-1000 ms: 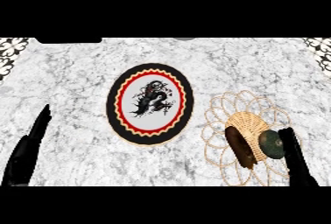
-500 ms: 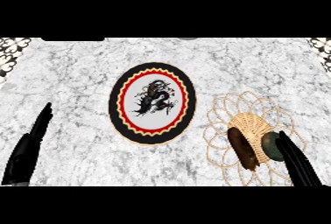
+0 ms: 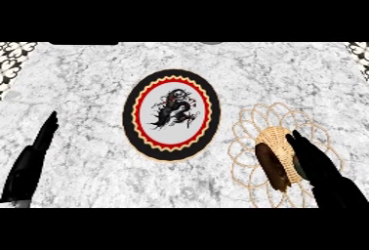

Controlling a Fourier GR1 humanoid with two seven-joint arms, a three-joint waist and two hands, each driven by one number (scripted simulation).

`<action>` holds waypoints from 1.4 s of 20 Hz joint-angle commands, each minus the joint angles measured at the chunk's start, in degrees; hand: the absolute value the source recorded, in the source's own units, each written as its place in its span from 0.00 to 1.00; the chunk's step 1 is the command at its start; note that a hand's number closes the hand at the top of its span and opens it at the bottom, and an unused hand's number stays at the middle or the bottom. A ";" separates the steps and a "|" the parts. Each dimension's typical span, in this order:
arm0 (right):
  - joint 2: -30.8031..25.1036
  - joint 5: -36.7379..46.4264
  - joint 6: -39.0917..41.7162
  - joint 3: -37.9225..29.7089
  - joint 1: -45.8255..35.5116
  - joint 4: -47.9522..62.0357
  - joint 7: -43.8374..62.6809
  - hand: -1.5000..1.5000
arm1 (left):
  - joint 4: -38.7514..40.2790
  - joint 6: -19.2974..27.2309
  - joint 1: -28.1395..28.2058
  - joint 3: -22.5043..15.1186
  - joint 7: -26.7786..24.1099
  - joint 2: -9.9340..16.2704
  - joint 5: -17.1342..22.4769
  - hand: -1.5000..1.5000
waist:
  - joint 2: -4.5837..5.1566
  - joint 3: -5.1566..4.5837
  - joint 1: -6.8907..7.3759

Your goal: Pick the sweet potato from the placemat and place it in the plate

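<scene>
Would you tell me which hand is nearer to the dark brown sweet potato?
Right. The right hand lies beside the dark brown sweet potato on its right; the left hand rests far across the counter.

- Even, bright light across the marble counter (image 3: 93,78) — no glare, no clear source.
- Both hands read solid black (no detail): left hand (image 3: 32,163), right hand (image 3: 320,168).
- Only faint shading beneath the right hand — edges soft throughout.
</scene>
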 commanded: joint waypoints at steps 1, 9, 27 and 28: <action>1.06 -1.51 7.70 -0.90 -6.75 4.27 5.76 0.00 | -0.56 -1.94 -0.15 1.67 0.93 0.26 0.26 0.50 | -0.04 0.06 -0.03; 1.23 -2.42 15.60 -3.27 -13.85 16.90 3.22 0.00 | 0.75 -2.72 0.40 2.93 -0.93 -2.48 -2.03 0.50 | -0.06 0.09 -0.25; 5.25 5.20 17.21 -6.14 -11.00 29.20 -8.30 0.00 | -0.71 -7.93 2.79 8.26 -0.24 -8.51 -9.03 0.50 | -0.14 0.10 -0.51; 8.03 6.54 15.96 -5.62 -13.34 31.89 -8.01 0.00 | -4.29 -10.00 4.09 10.79 1.81 -6.87 -7.23 0.50 | -0.15 0.10 -0.35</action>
